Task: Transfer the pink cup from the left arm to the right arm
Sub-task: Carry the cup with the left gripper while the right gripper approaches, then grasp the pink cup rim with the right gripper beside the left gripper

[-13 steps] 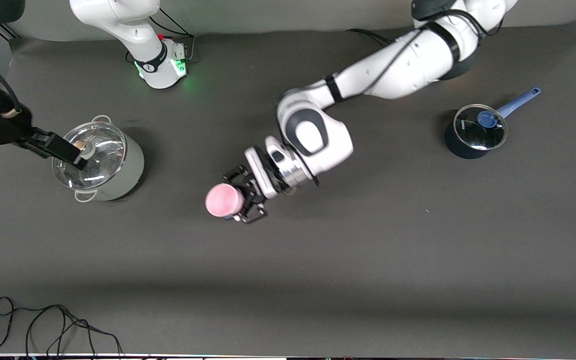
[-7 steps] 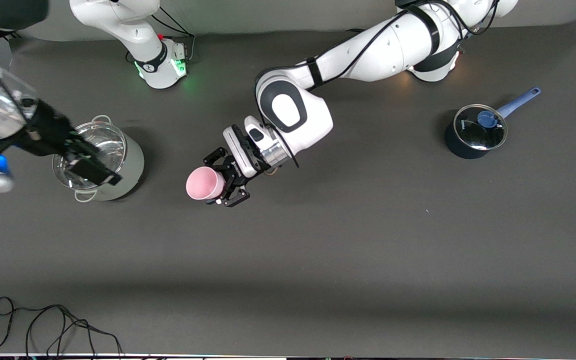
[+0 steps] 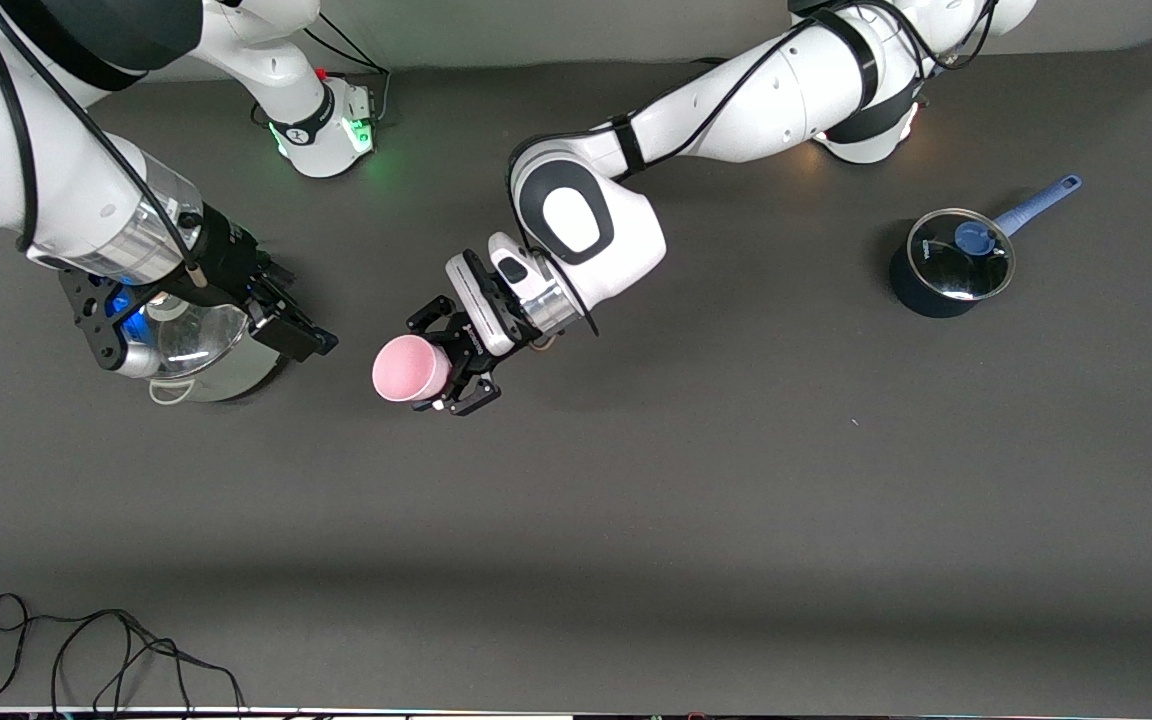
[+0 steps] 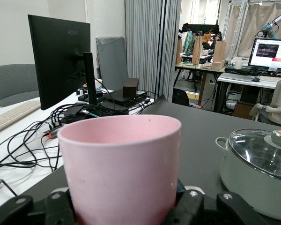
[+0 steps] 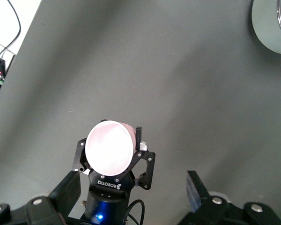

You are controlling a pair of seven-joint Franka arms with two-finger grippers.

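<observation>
Pink cup (image 3: 410,368) sits clamped in the left gripper (image 3: 451,372), held upright in the air over the bare middle of the table (image 3: 696,480), mouth facing up. Right gripper (image 3: 291,335) hangs with its fingers spread apart and empty, over the edge of the lidded steel pot (image 3: 211,365), close to the cup but not touching it

We see the pink cup (image 3: 410,368) as smooth matt plastic; bench (image 3: 736,500) w/ a dull dark matt cover; pale pot (image 4: 257,176) glossy w/ clear glass lid; dark saucepan (image 3: 946,268) lid also shiny glass.
</observation>
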